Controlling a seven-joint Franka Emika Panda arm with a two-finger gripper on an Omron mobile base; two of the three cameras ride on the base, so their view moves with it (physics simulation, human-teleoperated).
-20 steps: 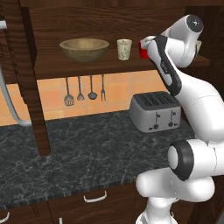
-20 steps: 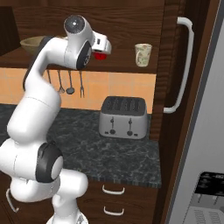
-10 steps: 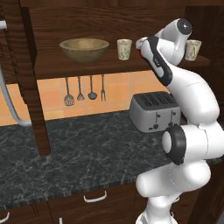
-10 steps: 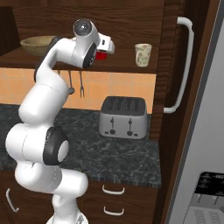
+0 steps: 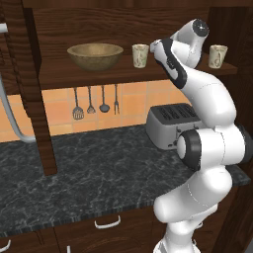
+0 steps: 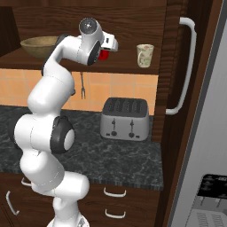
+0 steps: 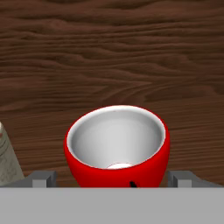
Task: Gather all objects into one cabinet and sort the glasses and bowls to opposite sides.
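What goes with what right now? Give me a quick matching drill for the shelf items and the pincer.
Things:
1. wide tan wooden bowl
2. glossy red cup with a white inside
3. cream speckled cup at the right end of the shelf
4. silver toaster

Places:
A. on the dark stone counter under the shelf
B. left part of the shelf
C. between the open fingers of the pincer
D. alone on the shelf, nearest the long pale cabinet handle

Pairs: 1-B, 2-C, 3-D, 4-A
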